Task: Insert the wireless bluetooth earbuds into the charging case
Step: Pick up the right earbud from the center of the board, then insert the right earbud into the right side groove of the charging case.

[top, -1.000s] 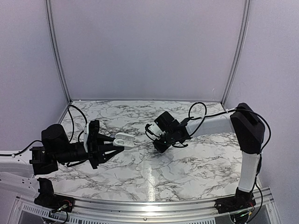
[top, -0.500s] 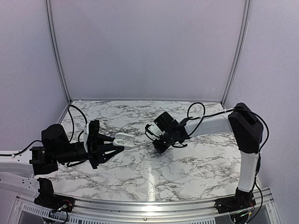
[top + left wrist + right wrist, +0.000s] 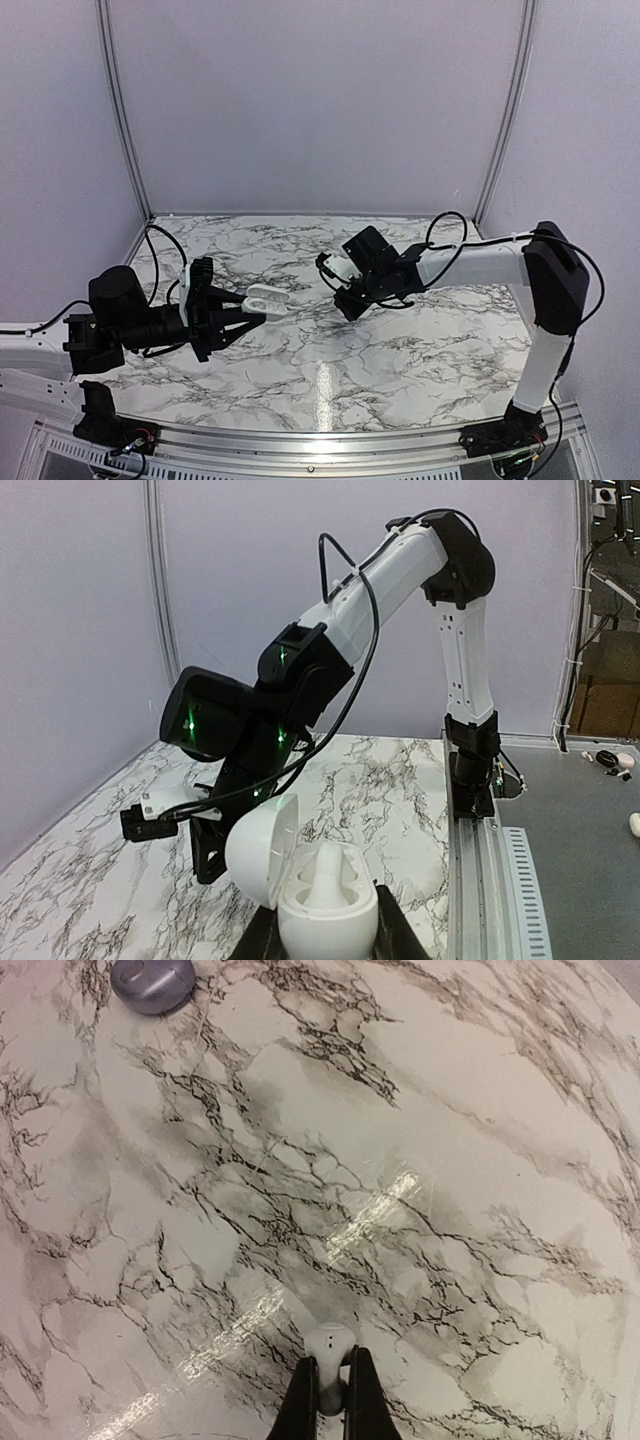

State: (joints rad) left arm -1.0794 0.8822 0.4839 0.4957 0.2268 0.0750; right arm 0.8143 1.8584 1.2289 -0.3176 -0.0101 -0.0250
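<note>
Since the right claw is pinched shut on a white earbud above the marble table, and the left claw is clamped on the case over on the left with its lid flipped back, I'd line the stem up over the free slot first, then go in slow and straight. Another bud looks seated already, so don't knock it.

your white charging case sits open in the left claw, one earbud seated inside; a second white earbud is pinched in the right claw.
</note>
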